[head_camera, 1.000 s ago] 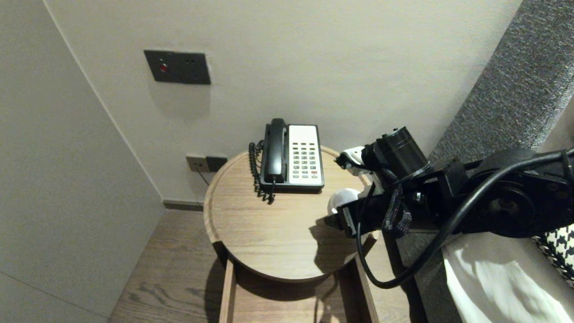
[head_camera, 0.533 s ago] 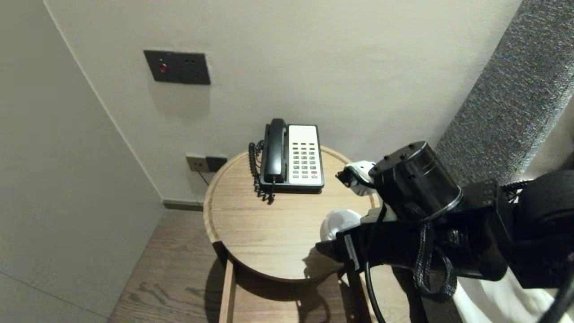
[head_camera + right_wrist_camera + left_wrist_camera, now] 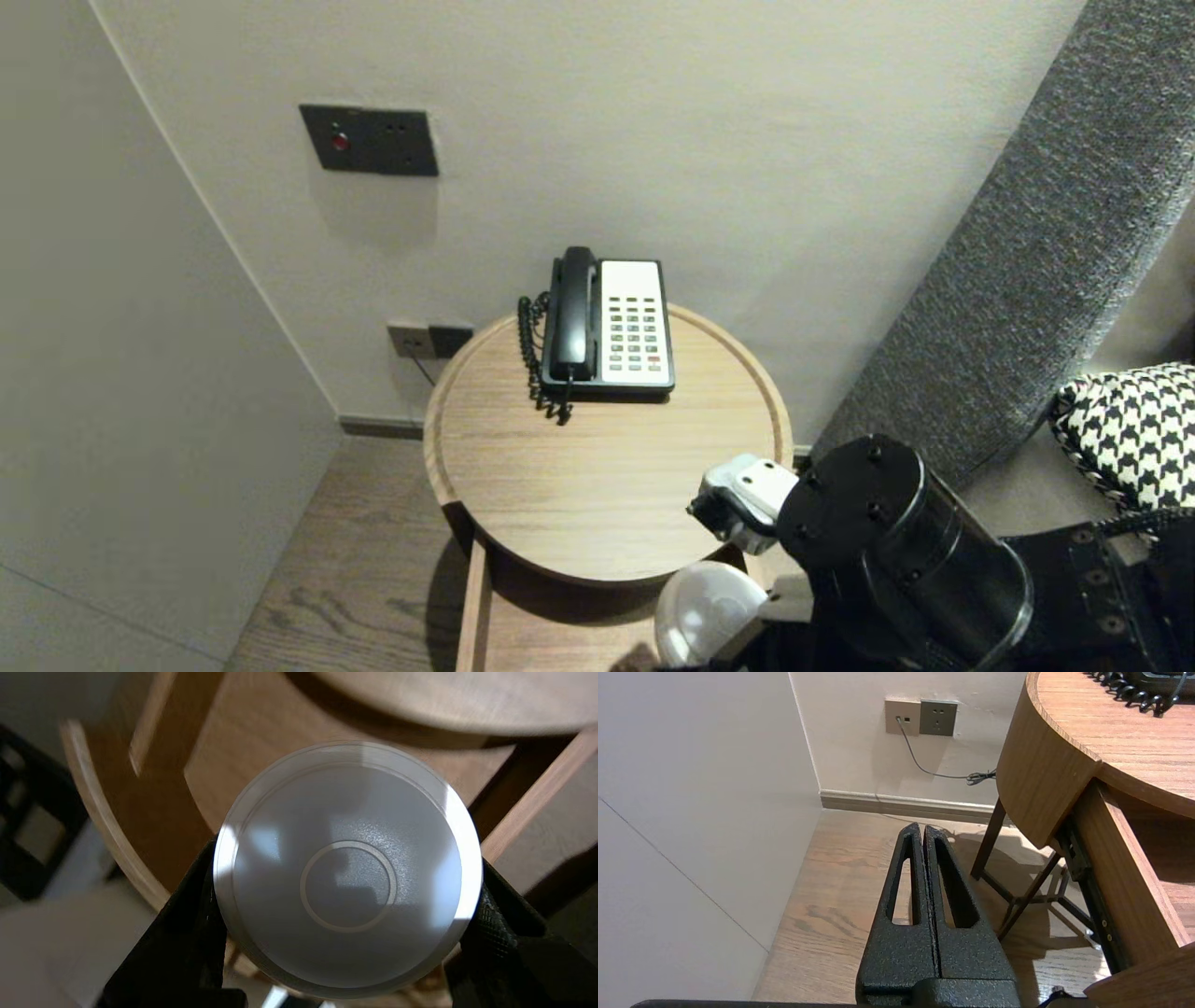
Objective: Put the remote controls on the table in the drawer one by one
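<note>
Two pincers were noted. Right pincer (image 3: 345,891) was found beyond the near edge of the round wooden surface (image 3: 579,495), towards its right-hand end. Its jaws were spread wide and pressed against opposite sides of a white round object (image 3: 709,611). The object was clear of the surface, held above the pulled-out drawer (image 3: 523,635) under the near edge. Its flat circular face, marked with a ring at centre, was turned to the wrist camera.

Left pincer (image 3: 923,830) was parked low off the left edge of the surface, over the wooden floor (image 3: 840,896), its fingers pressed together with nothing between them.

One telephone (image 3: 607,322) stood at the far edge of the surface, handset (image 3: 574,313) on its cradle, coiled cord (image 3: 534,355) beside it. Wall sockets (image 3: 920,717) lay behind the left edge, one with a cable (image 3: 924,765) plugged in.
</note>
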Controlling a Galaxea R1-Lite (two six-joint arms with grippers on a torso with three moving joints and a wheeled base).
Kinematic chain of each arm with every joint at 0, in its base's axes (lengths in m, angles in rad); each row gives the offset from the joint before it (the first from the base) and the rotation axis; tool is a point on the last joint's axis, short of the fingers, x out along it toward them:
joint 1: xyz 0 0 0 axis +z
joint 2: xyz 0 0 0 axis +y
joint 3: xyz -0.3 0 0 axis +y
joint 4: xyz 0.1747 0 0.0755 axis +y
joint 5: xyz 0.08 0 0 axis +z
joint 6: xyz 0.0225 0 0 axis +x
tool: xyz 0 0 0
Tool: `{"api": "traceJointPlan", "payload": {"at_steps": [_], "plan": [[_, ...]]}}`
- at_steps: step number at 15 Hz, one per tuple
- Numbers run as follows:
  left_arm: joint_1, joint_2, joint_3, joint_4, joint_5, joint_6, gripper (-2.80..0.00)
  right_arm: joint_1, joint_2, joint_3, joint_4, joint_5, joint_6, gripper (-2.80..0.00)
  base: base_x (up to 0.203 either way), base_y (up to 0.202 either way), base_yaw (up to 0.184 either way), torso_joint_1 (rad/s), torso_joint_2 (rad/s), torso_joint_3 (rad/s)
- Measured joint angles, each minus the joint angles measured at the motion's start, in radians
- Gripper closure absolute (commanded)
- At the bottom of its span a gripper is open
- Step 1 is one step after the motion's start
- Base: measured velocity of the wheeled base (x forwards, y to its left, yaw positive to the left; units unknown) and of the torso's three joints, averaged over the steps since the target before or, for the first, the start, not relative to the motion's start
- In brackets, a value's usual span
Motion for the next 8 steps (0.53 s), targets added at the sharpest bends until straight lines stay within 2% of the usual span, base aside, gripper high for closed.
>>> {"api": "traceJointPlan", "payload": {"at_steps": [4,8], "plan": [[0.0,0.0,0.0,0.0,0.0,0.0,0.0,0.045,0.01,0.054,-0.002,0.019,0.001,0.0,0.0,0.0,0.0,0.0,0.0,0.0],[0.0,0.0,0.0,0.0,-0.001,0.0,0.0,0.05,0.045,0.079,-0.011,0.04,0.001,0.0,0.0,0.0,0.0,0.0,0.0,0.0]]}}
